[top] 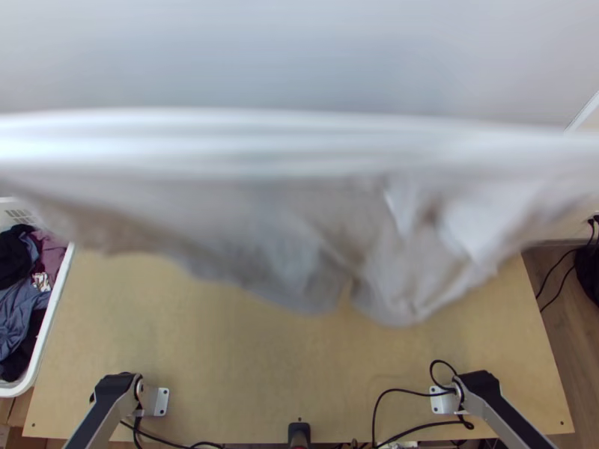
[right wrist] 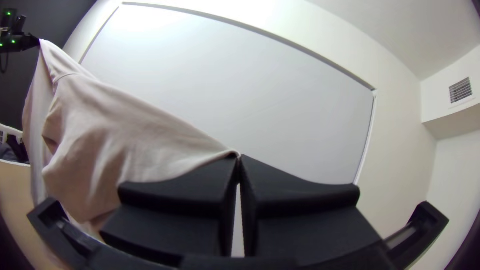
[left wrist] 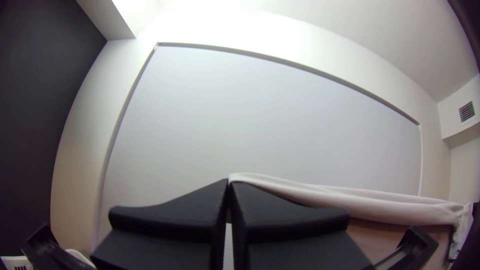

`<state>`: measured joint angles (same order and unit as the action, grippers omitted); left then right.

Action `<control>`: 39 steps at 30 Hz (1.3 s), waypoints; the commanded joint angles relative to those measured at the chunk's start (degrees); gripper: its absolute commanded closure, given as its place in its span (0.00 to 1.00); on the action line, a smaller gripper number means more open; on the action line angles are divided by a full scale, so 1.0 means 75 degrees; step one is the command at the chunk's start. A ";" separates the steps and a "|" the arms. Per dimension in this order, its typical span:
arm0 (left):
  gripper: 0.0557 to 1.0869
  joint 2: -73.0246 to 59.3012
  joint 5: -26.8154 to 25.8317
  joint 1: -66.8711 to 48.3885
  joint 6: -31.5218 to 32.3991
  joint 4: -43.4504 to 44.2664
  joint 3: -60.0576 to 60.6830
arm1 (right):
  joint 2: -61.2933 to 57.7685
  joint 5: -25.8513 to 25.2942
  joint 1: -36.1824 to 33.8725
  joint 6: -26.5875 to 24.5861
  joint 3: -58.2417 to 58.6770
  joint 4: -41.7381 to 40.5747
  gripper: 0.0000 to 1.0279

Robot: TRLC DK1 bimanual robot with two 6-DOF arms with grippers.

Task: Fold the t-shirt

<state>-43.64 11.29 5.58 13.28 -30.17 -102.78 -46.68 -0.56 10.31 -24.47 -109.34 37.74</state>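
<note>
Nearest you: pale t-shirt [top: 299, 150], stretched above wooden surface [top: 224, 359], both ends cut off at top view's sides, details hard to make out. White basket [top: 56, 307], partly cropped, beside surface; black, blue-grey, maroon clothes [top: 19, 314] heaped inside. Your left pincer [left wrist: 228, 184]: fingertips together, pinching one upper end of t-shirt. Your right pincer [right wrist: 239, 157]: likewise, other end. Right wrist view gives you hanging folds; left, narrow upper band.
</note>
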 commanded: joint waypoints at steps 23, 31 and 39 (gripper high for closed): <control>0.96 0.3439 -0.0591 0.0580 0.0526 0.0437 0.7306 | 0.1559 -0.0453 0.0126 0.1329 0.5145 -0.0238 0.97; 0.96 0.2361 -0.0720 0.0087 0.0515 0.1808 0.9204 | 0.0223 0.0262 0.0267 0.1763 0.6856 -0.0953 0.97; 0.96 -0.0861 -0.0720 0.0005 0.0890 0.3097 0.8853 | -0.2402 0.0602 0.0196 0.1868 0.6997 -0.2266 0.97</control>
<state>-42.70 4.29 5.80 17.72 -8.75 -34.44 -59.22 4.21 12.62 -11.92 -56.60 23.92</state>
